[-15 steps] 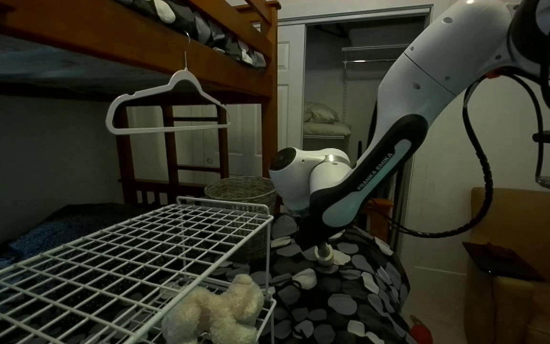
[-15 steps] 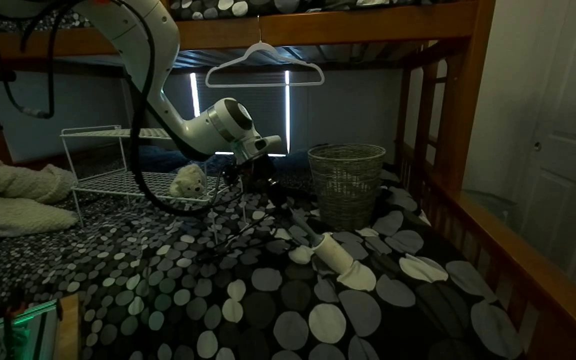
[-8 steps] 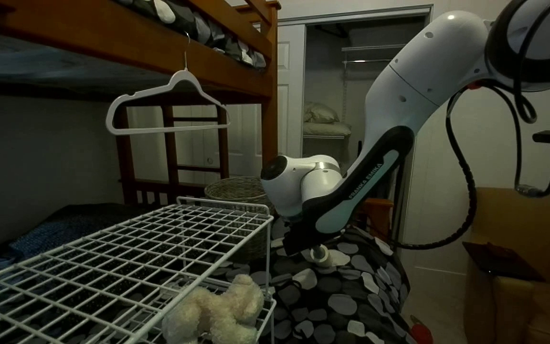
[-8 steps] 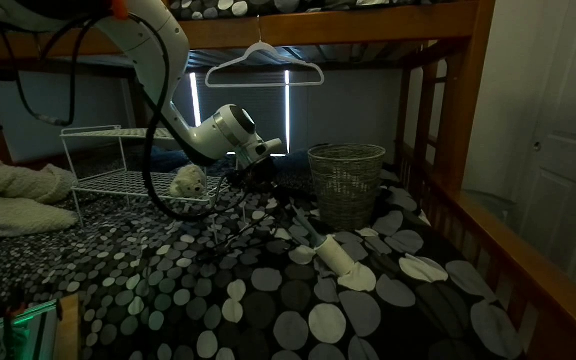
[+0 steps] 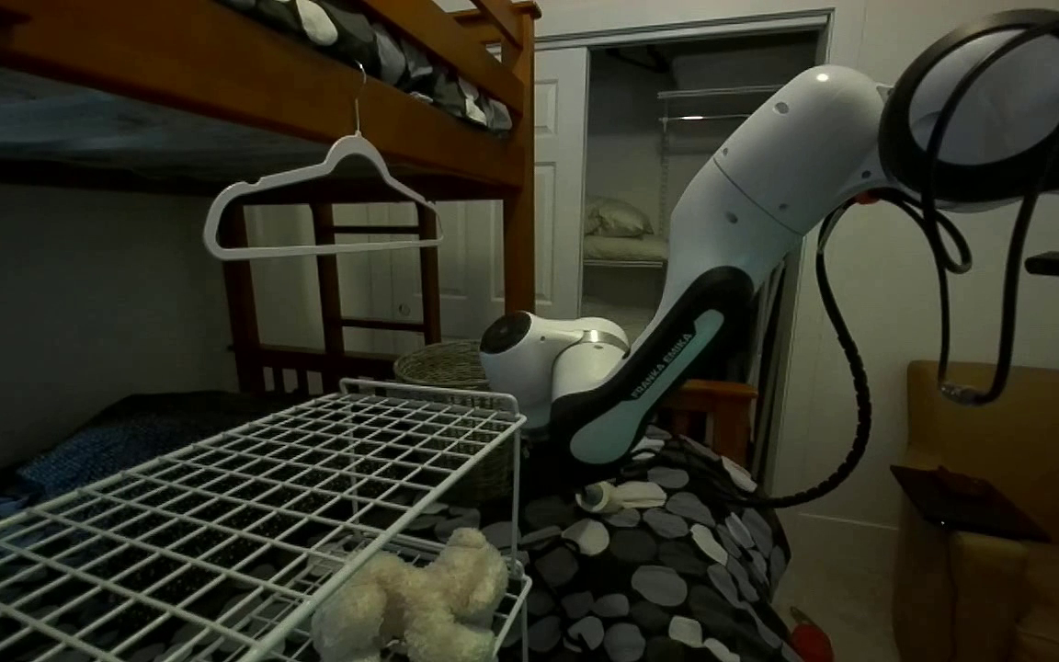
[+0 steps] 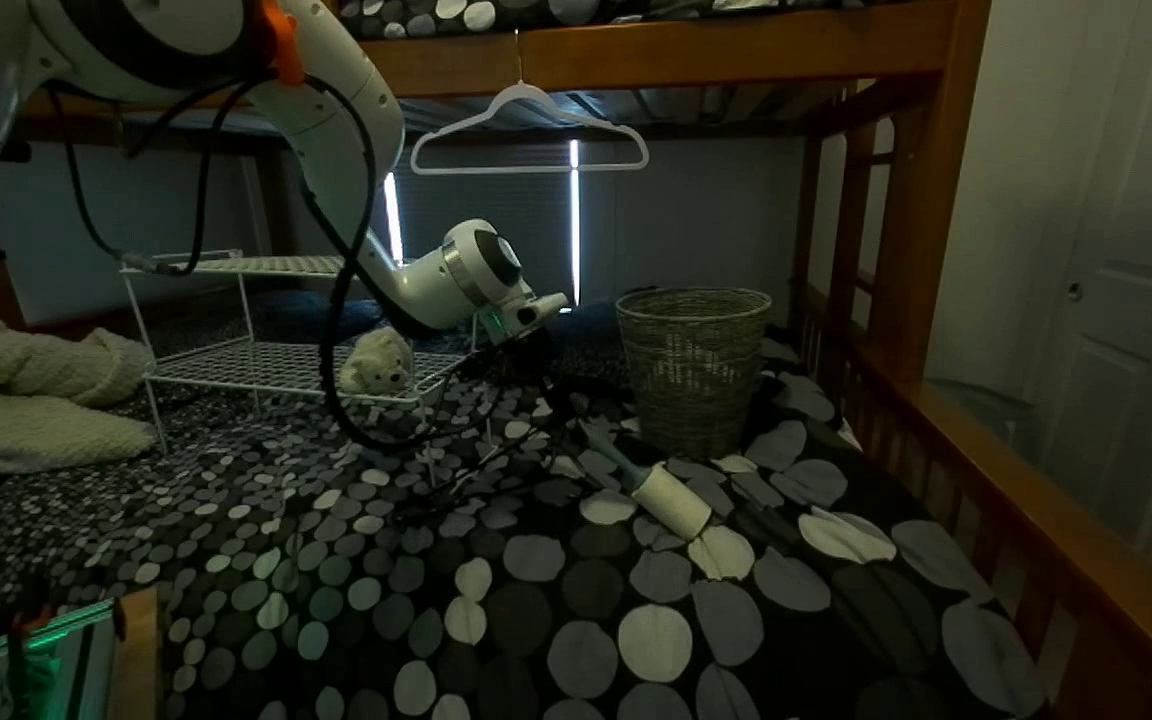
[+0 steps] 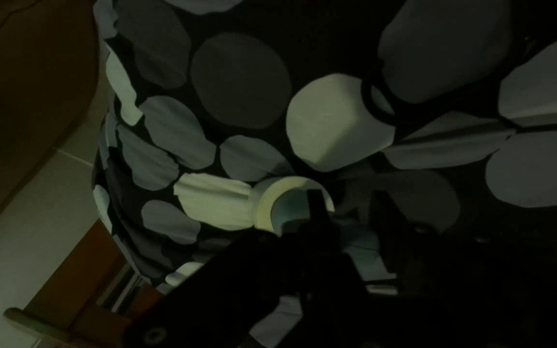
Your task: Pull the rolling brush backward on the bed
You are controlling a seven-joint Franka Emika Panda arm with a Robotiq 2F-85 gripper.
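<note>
Wrist cam shows fingers [image 7: 319, 220] clamped on brush hdl. [image 7: 363, 251], too dark in ext. views.

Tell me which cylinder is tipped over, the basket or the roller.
The roller: it slants on the bed, its handle in the gripper, while the basket stands upright, mouth up.

Wrist view's dim; my gripper [image 7: 347, 193] blacks out part of the lint roller [image 7: 288, 208]. In an exterior view I get the arm [image 6: 441, 285] cropped top and left, plus the bed [image 6: 496, 640] minus its near edge.
</note>
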